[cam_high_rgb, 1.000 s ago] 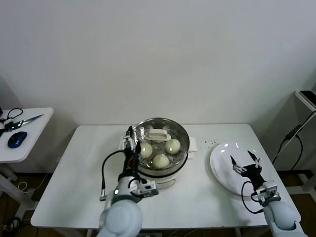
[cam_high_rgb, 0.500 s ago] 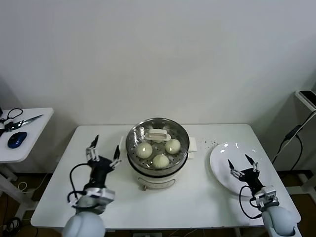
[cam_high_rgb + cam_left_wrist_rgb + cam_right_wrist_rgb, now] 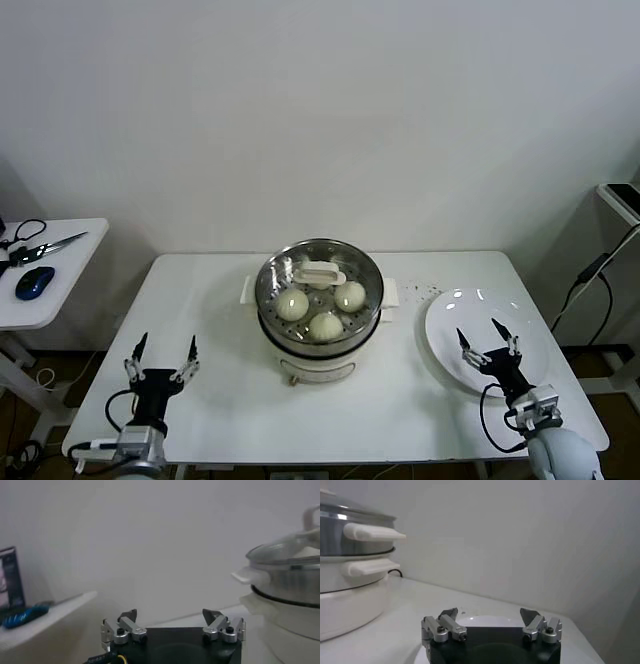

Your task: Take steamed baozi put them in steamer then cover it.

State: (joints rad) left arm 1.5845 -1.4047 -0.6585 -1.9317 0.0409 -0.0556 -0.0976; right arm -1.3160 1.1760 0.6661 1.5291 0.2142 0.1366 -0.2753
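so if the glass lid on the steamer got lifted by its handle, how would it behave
The lid looks rigid, glass with a metal rim, so probably heavy for its size and breakable if dropped. Its white handle is narrow and smooth, so it may tilt or slip in a pinch. It sits flat on the steamer.

Place looks like robot test room or lab, not real kitchen. Plain white wall [image 3: 320, 110] behind, bare, without cupboards or tiles. White table [image 3: 200, 300] stands free in middle, holds only electric steamer [image 3: 320, 305] with glass cover [image 3: 318, 285] and white plate [image 3: 488, 325]. Small white side desk [image 3: 60, 265] at left carries scissors [image 3: 45, 245] and blue computer mouse [image 3: 34, 282], office things. Black cable [image 3: 590, 285] hangs at right near another stand [image 3: 622, 200]. Robot grippers at table edge fit staged setup.
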